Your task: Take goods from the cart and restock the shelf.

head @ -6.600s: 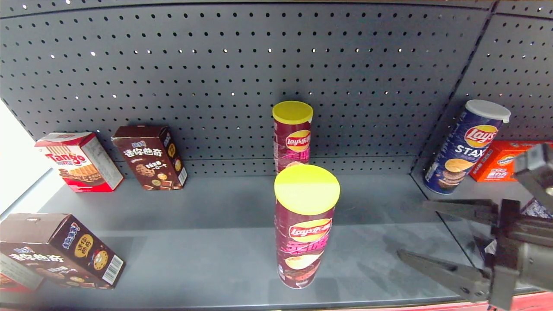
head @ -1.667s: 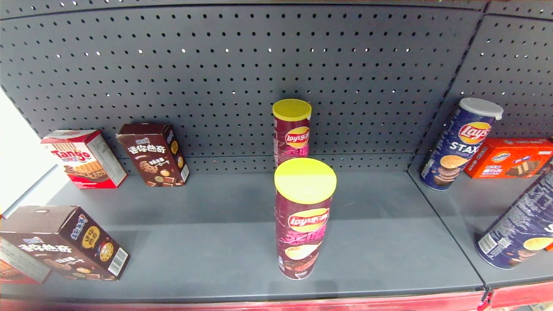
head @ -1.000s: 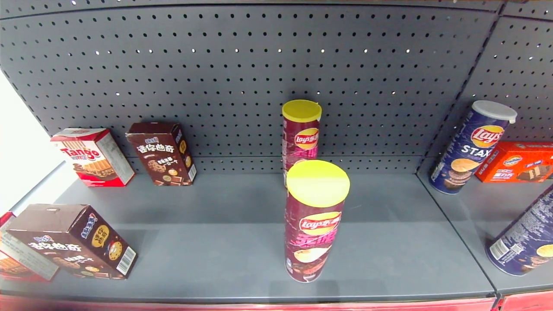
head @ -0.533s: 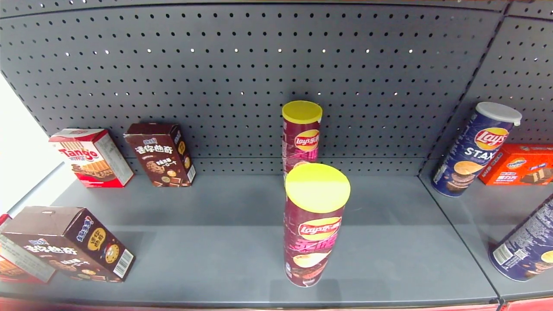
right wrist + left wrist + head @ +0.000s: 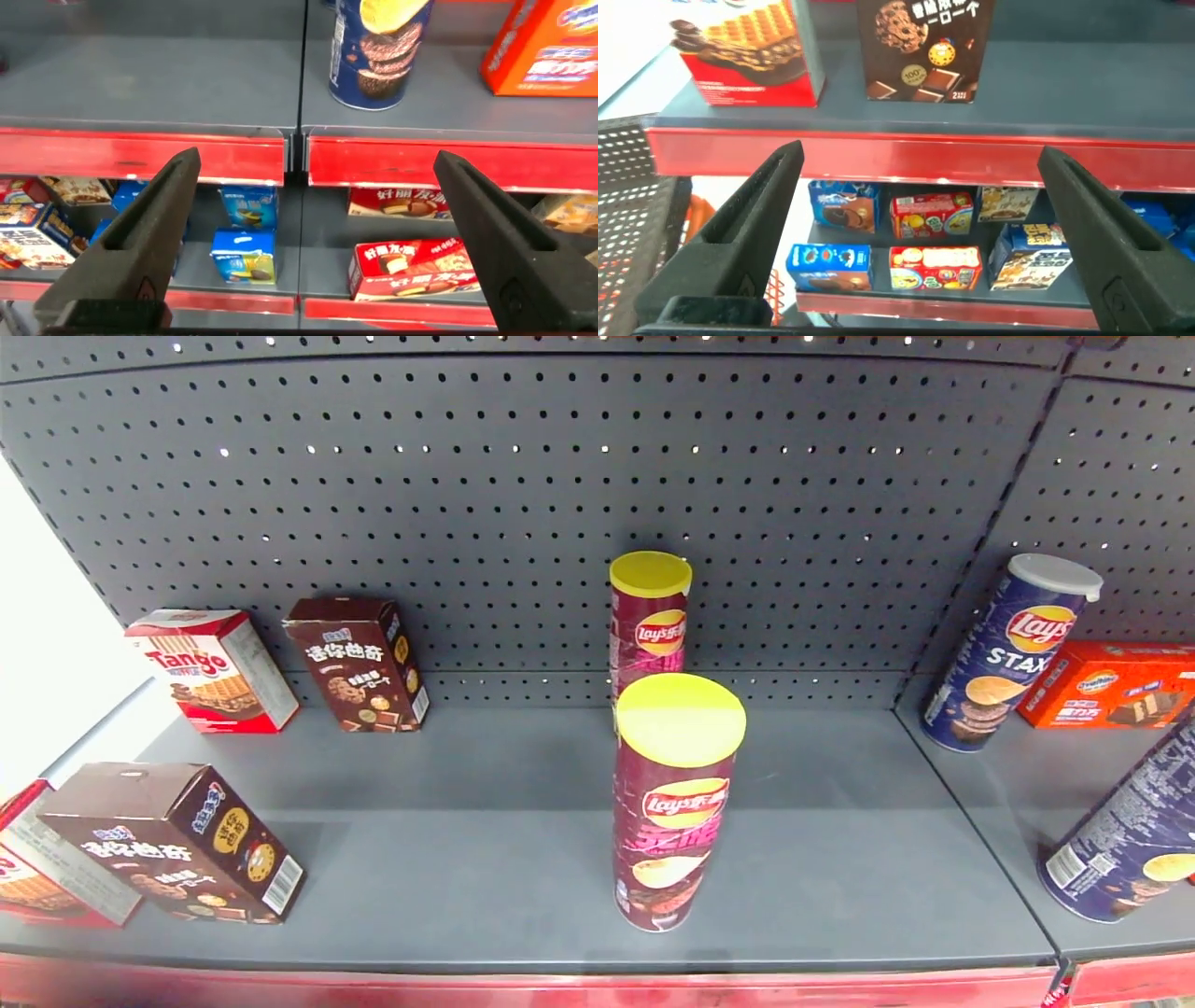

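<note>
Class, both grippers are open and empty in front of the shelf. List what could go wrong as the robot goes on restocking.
1. The front maroon can stands tall close to the shelf edge; an arm reaching past it to the back row may tip it off.
2. The blue can also sits near the front lip; the right gripper, if raised carelessly, might clip it.
</note>
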Controlling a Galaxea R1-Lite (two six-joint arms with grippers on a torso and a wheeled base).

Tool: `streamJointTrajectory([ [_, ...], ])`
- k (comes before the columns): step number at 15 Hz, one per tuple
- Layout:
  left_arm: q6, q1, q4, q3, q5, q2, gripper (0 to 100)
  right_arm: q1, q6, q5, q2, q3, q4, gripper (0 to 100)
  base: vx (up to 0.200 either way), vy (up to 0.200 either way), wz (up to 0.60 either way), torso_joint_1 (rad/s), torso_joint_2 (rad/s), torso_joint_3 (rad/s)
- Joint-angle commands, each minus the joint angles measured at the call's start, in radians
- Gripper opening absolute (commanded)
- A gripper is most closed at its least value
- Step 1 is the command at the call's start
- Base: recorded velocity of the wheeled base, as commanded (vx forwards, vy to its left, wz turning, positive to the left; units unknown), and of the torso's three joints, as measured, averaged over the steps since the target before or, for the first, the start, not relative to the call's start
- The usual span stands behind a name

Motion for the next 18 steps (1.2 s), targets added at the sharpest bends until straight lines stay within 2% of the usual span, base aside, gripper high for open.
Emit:
streamJointTrajectory([
  [1, -0.001, -0.001, 0.0, 0.0, -0.001, 0.001, 100, 0.0, -0.002, 0.0, 0.0, 0.0, 0.001, 100, 0.0, 0.0, 0.0, 0.0, 0.0, 0.0],
  [4, -0.001, -0.001, 0.0, 0.0, -0.001, 0.001, 100, 0.0, 0.0, 0.0, 0.0, 0.0, 0.001, 100, -0.067, 0.0, 0.0, 0.002, 0.0, 0.001],
  [18, -0.001, 0.001, 0.0, 0.0, -0.001, 0.001, 100, 0.0, -0.002, 0.0, 0.0, 0.0, 0.001, 100, 0.0, 0.0, 0.0, 0.0, 0.0, 0.0],
])
